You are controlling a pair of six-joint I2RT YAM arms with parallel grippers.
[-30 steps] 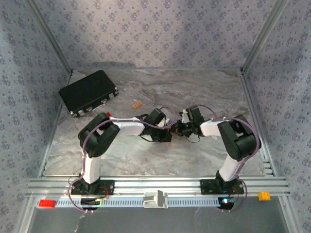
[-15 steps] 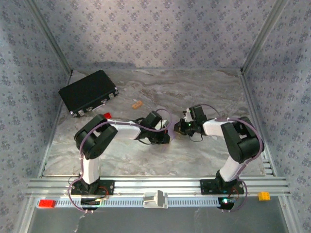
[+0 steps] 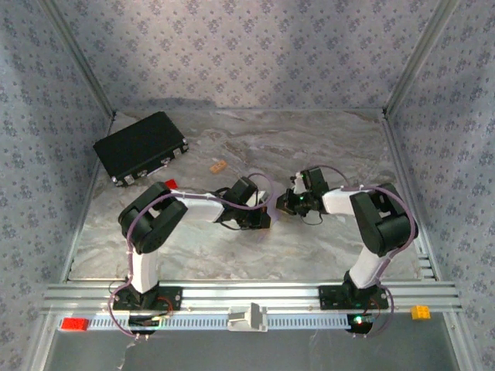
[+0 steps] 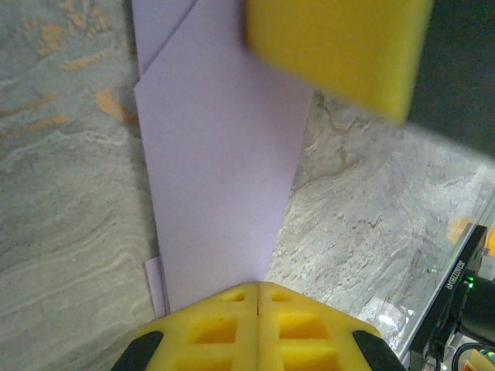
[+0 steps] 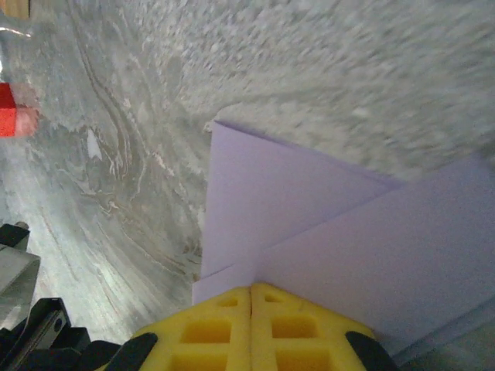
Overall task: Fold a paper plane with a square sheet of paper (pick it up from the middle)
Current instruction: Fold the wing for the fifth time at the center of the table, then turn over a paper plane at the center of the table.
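1. The lilac paper [image 4: 220,170], folded into diagonal flaps, is seen lying flat on the marbled table [image 4: 62,193], near its middle and between the two arms.
2. The left gripper [image 4: 257,297] is closed, its yellow fingers pressed together over one end of the paper.
3. The right gripper [image 5: 251,297] is likewise clenched at the paper's edge.
4. Whether the paper is pinched or merely pressed down cannot be told.
5. The black case [image 3: 141,147] is set well apart, at the far left corner.

From the table's [image 3: 332,139] centre, marble lies open from 12 to 3 o'clock. A black case [image 3: 141,147] blocks 10 o'clock, a tan block [image 3: 218,165] 11, a red block [image 3: 169,184] 9. The left gripper [image 4: 257,286] and right gripper [image 5: 251,288], pinching the paper [image 4: 224,170], bar the centre.
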